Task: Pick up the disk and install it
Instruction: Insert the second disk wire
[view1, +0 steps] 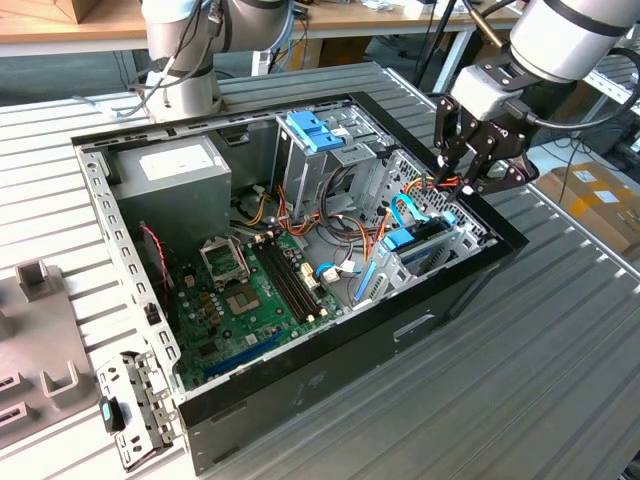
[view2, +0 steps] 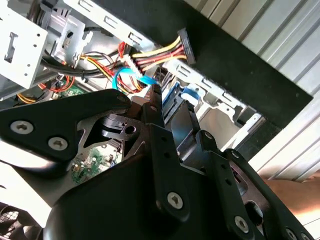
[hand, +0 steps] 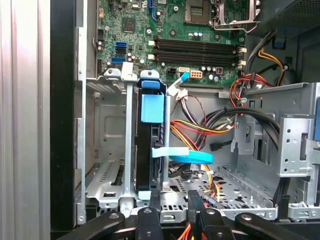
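One hand (hand: 175, 207), one disk (hand: 151, 145) caged

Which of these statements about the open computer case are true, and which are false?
1. The disk stands on edge inside the drive cage. True.
2. The gripper holds the disk in the air. False: the disk sits in the cage, with the gripper above it.
3. A cooler covers the processor socket. False: the socket is bare.
4. A blue bracket lies on top of the taller cage. True.
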